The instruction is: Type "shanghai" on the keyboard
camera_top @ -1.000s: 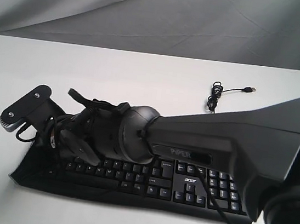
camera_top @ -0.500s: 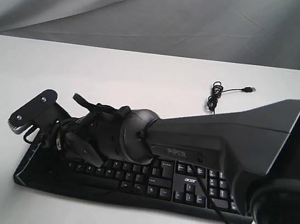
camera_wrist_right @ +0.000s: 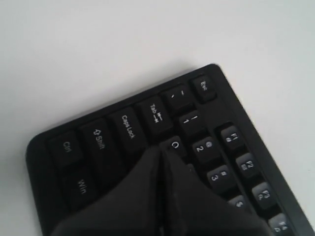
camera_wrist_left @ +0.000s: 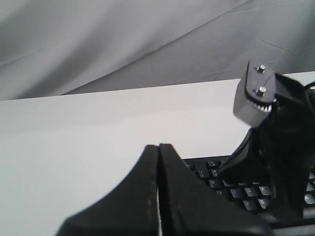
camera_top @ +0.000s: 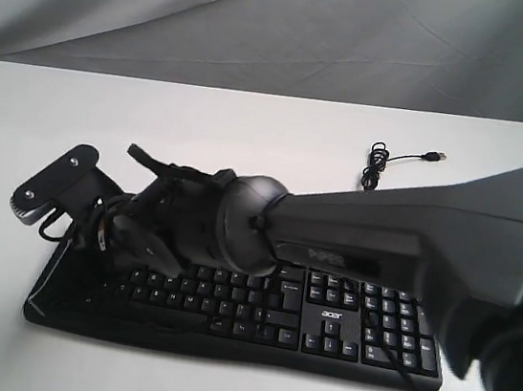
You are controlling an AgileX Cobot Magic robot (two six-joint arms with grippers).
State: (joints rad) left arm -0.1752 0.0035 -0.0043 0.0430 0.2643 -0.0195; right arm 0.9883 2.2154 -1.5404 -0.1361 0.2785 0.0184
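Observation:
The black keyboard [camera_top: 323,315] lies across the white table [camera_top: 250,136], with its acer logo above the arrow keys. My right arm [camera_top: 382,231] reaches across it to its left end. The right gripper [camera_top: 101,244] is shut, its tips [camera_wrist_right: 162,149] down on the letter block beside the Q key [camera_wrist_right: 175,144] and the Caps Lock key [camera_wrist_right: 128,127]; the key under the tips is hidden. The left gripper [camera_wrist_left: 158,146] is shut on nothing and hovers off the keyboard's [camera_wrist_left: 216,183] left end. It does not show in the exterior view.
The keyboard's thin USB cable [camera_top: 373,168] lies coiled on the table behind the number pad, plug [camera_top: 432,156] pointing right. A black arm cable [camera_top: 402,373] trails over the number pad. The right wrist's camera bracket [camera_top: 51,183] juts out past the keyboard's left end. Grey cloth [camera_top: 265,22] hangs behind.
The right wrist shifted a little right, then back left and slightly up over the keyboard's left end. The forearm now sits higher in the picture. The keyboard stays in place.

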